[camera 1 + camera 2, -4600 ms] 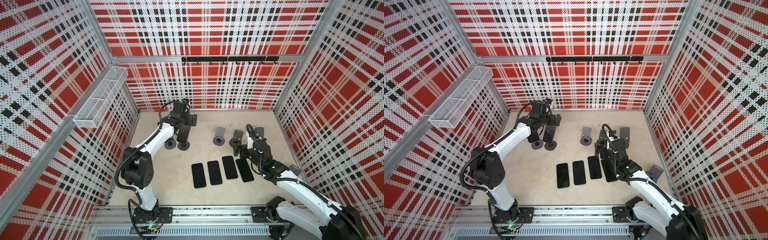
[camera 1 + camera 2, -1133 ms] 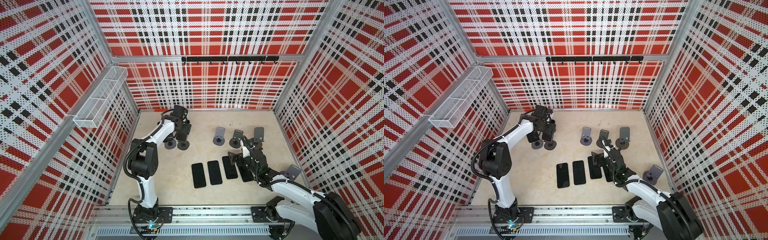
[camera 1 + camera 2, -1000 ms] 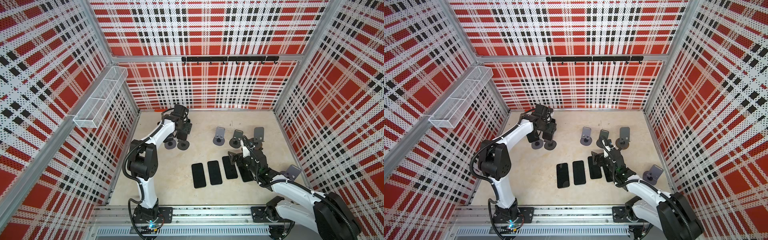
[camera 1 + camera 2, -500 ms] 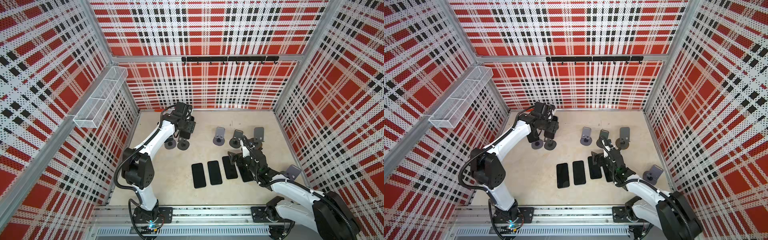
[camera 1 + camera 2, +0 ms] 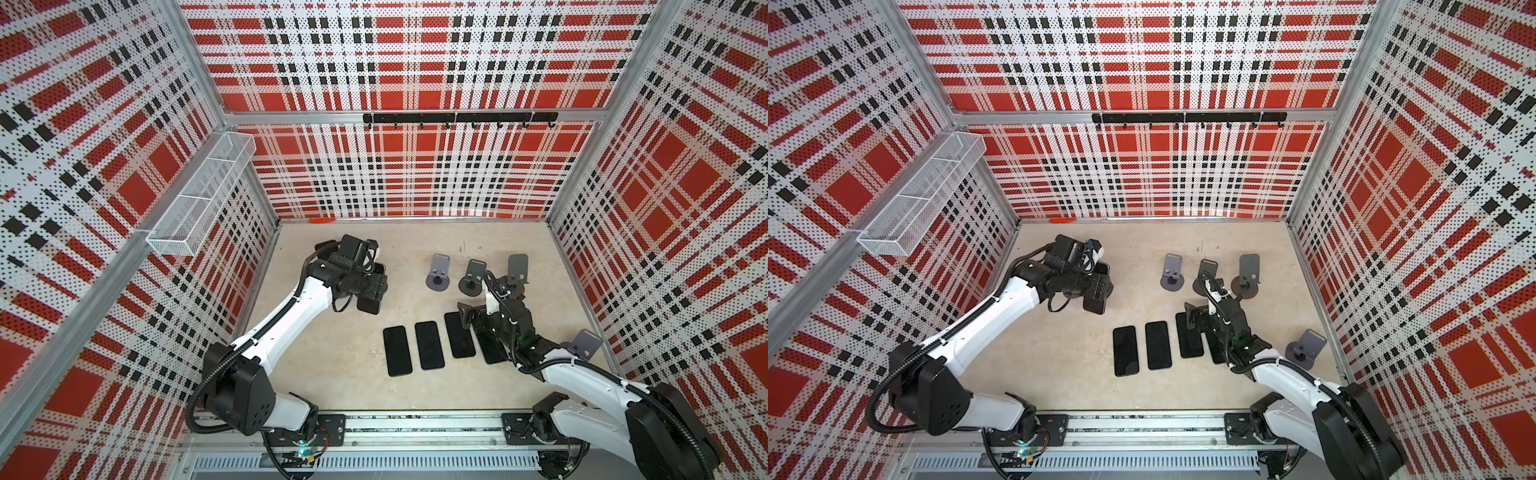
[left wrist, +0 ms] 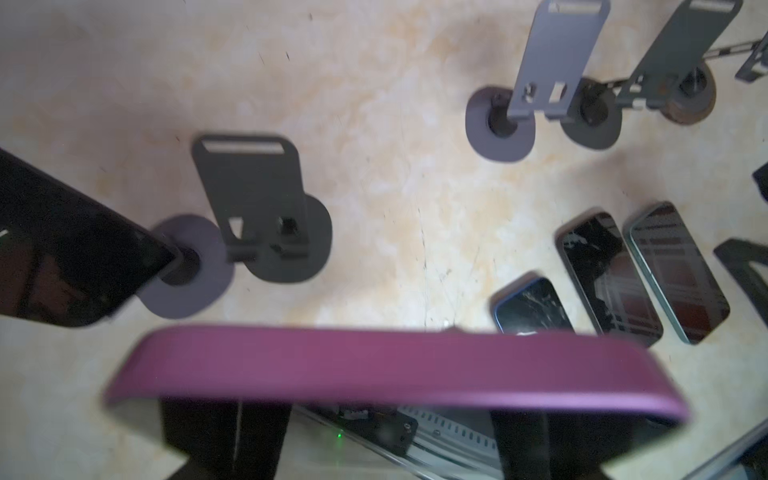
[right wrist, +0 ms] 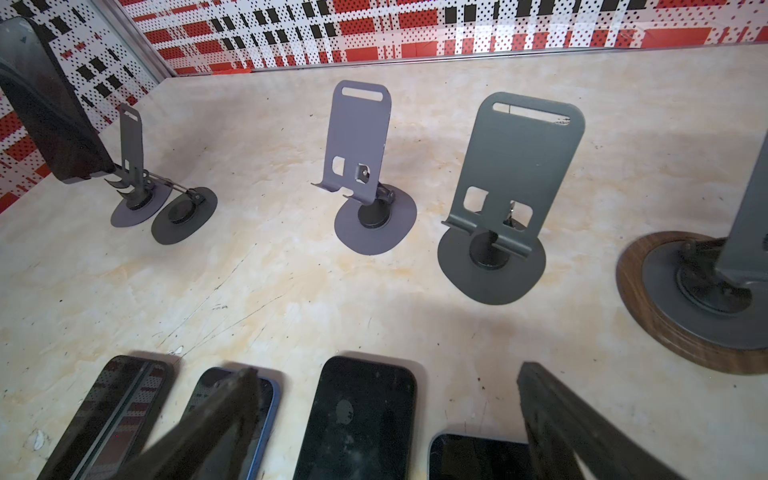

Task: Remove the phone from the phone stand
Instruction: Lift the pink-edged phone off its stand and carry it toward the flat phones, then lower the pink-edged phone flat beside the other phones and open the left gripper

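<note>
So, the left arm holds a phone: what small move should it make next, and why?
Probably carry it over to the row and lower it beside the leftmost phone. The left gripper is shut on the purple-edged phone, which hangs clear of the dark stand, and the table is bare left of the row.

Left end effector (image 5: 369, 296): closed on a dark phone (image 5: 368, 308), over the back-left part of the counter (image 5: 332, 374). The arm hides whatever stands beneath it. Three grey stands (image 5: 439, 272) sit upright in a line at the back right, and a fourth stand (image 5: 587, 344) is near the right wall. Row of flat phones (image 5: 429, 345): four, side by side, mid-counter. Right end effector (image 5: 476, 322): jaws apart, low over the rightmost, partly covering it.
</note>
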Controlling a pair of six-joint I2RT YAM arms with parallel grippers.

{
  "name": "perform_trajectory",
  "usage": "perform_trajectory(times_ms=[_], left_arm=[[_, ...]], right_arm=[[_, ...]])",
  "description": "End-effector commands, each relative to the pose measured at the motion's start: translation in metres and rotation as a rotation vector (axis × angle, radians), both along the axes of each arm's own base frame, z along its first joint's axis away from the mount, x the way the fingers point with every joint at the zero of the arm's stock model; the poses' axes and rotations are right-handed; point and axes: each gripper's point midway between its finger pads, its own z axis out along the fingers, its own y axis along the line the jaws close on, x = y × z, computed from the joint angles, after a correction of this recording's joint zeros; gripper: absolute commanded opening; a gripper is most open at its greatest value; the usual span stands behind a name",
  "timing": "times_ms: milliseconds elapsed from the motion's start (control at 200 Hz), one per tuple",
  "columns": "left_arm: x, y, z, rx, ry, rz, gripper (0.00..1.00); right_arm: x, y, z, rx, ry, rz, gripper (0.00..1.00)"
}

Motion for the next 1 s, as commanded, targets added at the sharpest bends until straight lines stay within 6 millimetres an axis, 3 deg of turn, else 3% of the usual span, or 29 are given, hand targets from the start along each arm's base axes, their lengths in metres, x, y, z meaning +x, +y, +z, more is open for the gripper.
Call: perform_trajectory(times_ms=[0,80,241,501,737,992], left_arm=[[-0.016,-0.005,0.012,-0.089,-0.011,0.043,0.70],[-0.031,-0.003,0.004,-0.107,0.004,0.068,0.70],[-0.055,0.008,-0.034,-0.157,0.063,0.162,0.68],[-0.068,0.020,-0.077,-0.134,0.089,0.251,0.66],[-0.084,0.009,-0.115,-0.082,0.161,0.270,0.66],[-0.094,0.017,-0.134,0.031,0.196,0.290,0.67]], right_arm=[[0.006,-0.006,0.016,0.000,-0.055,-0.033,1.00],[0.006,-0.005,0.017,0.004,-0.060,-0.032,1.00],[0.007,-0.008,0.015,-0.010,-0.060,-0.046,1.00],[0.005,-0.010,0.016,0.007,-0.074,-0.056,1.00],[0.004,-0.012,0.016,0.000,-0.074,-0.060,1.00],[-0.002,-0.011,0.033,0.029,-0.126,-0.037,1.00]])
